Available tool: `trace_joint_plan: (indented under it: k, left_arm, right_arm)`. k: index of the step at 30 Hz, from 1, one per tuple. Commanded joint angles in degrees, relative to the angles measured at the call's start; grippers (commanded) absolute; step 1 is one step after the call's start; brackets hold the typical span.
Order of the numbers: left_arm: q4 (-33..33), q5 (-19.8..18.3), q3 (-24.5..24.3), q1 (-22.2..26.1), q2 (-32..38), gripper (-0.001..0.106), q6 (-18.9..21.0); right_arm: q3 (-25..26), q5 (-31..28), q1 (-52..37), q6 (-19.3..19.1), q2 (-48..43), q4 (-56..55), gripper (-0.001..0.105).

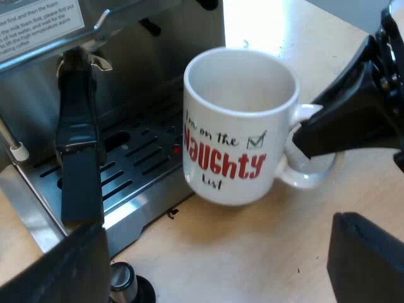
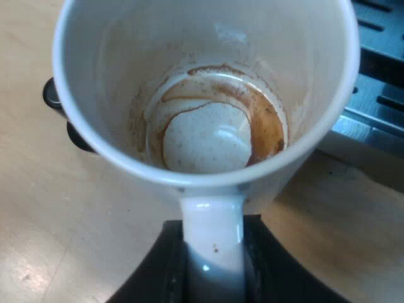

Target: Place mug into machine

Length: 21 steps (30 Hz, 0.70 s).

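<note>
A white mug point(image 1: 237, 126) with red "Naughty" lettering hangs just above the wooden table, beside the edge of the espresso machine's drip tray point(image 1: 136, 161). My right gripper point(image 1: 315, 129) is shut on the mug's handle point(image 2: 211, 221), with a black finger on each side of it. The mug point(image 2: 202, 95) is upright, with brown coffee residue on its bottom. My left gripper point(image 1: 221, 265) stands open a little way from the mug with nothing between its fingers. The holder's dark handle point(image 1: 79, 145) sticks out from the machine's front above the tray.
A tamper with a black knob point(image 1: 123, 281) stands on the table by the machine's base. The slotted metal tray point(image 2: 379, 82) lies close behind the mug's rim. Bare wooden table point(image 1: 265, 252) stretches under and around the mug.
</note>
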<state>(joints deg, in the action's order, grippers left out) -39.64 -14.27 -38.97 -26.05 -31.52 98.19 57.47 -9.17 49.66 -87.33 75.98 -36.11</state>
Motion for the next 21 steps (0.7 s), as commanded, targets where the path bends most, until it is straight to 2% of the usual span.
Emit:
trace_joint_plan:
  k: [1, 8, 12, 21]
  left_arm:
    - [1.22, 0.76, -0.20, -0.05, -0.12, 0.071, -0.54]
    - [1.22, 0.58, -0.20, -0.05, -0.12, 0.071, -0.54]
    - [1.22, 0.58, -0.20, -0.05, -0.12, 0.071, -0.54]
    - [1.02, 0.38, -0.20, -0.05, -0.12, 0.071, -0.54]
  right_arm:
    - [1.21, -1.66, -0.13, 0.34, -0.41, 2.02, 0.000]
    - [1.21, -2.72, 0.35, 2.33, 3.86, 4.18, 0.000]
    - [1.33, -5.74, 0.53, 3.44, 5.71, 6.51, 0.000]
    - [1.33, -6.61, 0.53, 3.42, 9.28, 10.72, 0.000]
